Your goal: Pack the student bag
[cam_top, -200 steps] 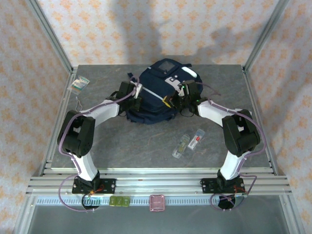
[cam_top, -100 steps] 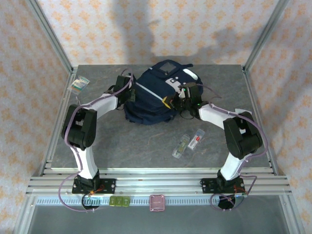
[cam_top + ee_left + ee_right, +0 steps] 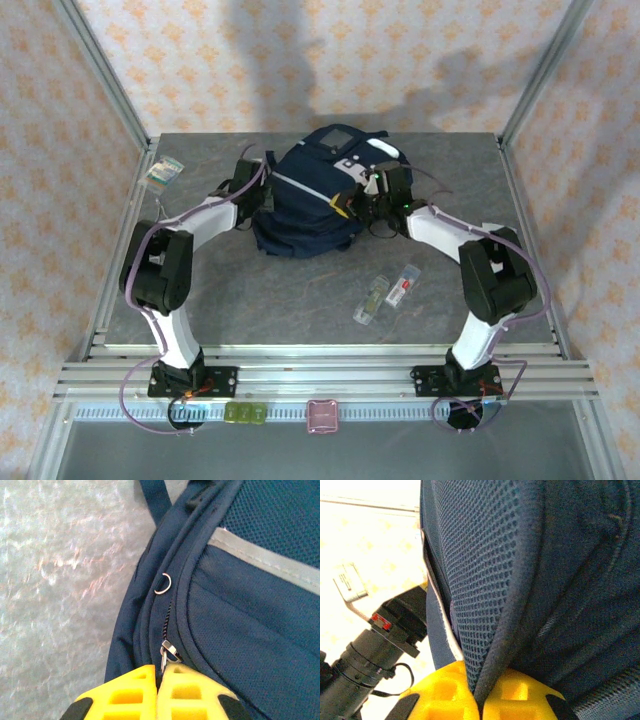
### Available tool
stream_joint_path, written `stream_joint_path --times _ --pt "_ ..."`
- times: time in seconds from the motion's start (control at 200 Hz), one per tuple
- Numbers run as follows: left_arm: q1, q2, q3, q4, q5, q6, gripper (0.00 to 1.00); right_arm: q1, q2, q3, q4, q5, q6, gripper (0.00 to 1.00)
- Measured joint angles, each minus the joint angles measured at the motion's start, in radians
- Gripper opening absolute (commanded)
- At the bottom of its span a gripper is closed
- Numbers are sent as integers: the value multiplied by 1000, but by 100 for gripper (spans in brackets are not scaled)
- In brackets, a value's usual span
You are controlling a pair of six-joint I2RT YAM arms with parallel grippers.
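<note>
The left tool [image 3: 159,674] is fully closed, its yellow pads pressed together on the tab of the zipper pull [image 3: 169,652] on the left flank of the student bag [image 3: 305,205]. The right tool [image 3: 479,692] is also closed, pinching a padded fabric edge on the bag's right flank. The bag lies at the middle of the far edge of the table [image 3: 250,290], front panel up, with its grey stripe [image 3: 265,560] running across the front panel. Two clear packets [image 3: 385,292] lie toward the near right part of the table, well apart from the bag, and a further packet [image 3: 163,172] lies at the far left corner. Judged from this, the step in hand is working the zipper, with nothing packed yet. Whether the compartment is open cannot be told. Several faults are possible. The tab is small and held only at the pad tips, so a pull that departs from the line of the track may strip it from the grip. The track curves around the bag's corner, so the soft fabric may bunch ahead of the slider and jam it. The metal ring [image 3: 162,584] beside the track may snag. If the right tool's pinch slips, the bag loses its anchor and will drag across the table instead of the slider travelling.
</note>
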Motion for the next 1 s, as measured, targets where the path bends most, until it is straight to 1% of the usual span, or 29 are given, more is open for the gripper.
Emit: stream_joint_path --times 0.115,0.23,0.385,0.475,0.511,0.586,0.611,0.656,0.706,0.776,0.846,0.956,1.001 --pt "-24 -77 -123 14 -30 -43 0 -9 31 33 -43 -19 -29 0" --pt "-100 -161 -218 15 -87 -103 0 -50 79 85 -90 -21 -61 0" --pt "-212 -229 -266 8 -113 -172 0 -135 121 123 -92 -13 -80 0" --pt "-217 -253 -266 5 -122 -187 0 -150 124 127 -93 -15 -86 0" --pt "-202 -256 -265 5 -126 -190 6 -148 125 129 -93 -19 -86 0" --pt "-158 -256 -255 -2 -127 -188 14 -138 128 129 -89 -34 -85 0" --pt "-147 -256 -248 -11 -132 -189 20 -135 130 129 -87 -38 -84 0" --pt "-136 -256 -235 -34 -150 -180 34 -132 132 129 -82 -42 -82 0" --pt "-135 -256 -220 -63 -189 -183 45 -133 134 129 -79 -40 -82 0" --pt "-135 -256 -201 -122 -253 -182 48 -142 134 129 -78 -35 -82 0" --pt "-137 -257 -188 -160 -292 -170 52 -153 134 129 -76 -33 -82 0" --pt "-185 -274 -181 -168 -315 -119 60 -161 134 129 -76 -34 -82 0" --pt "-213 -289 -180 -163 -305 -81 61 -161 134 129 -76 -36 -83 0"
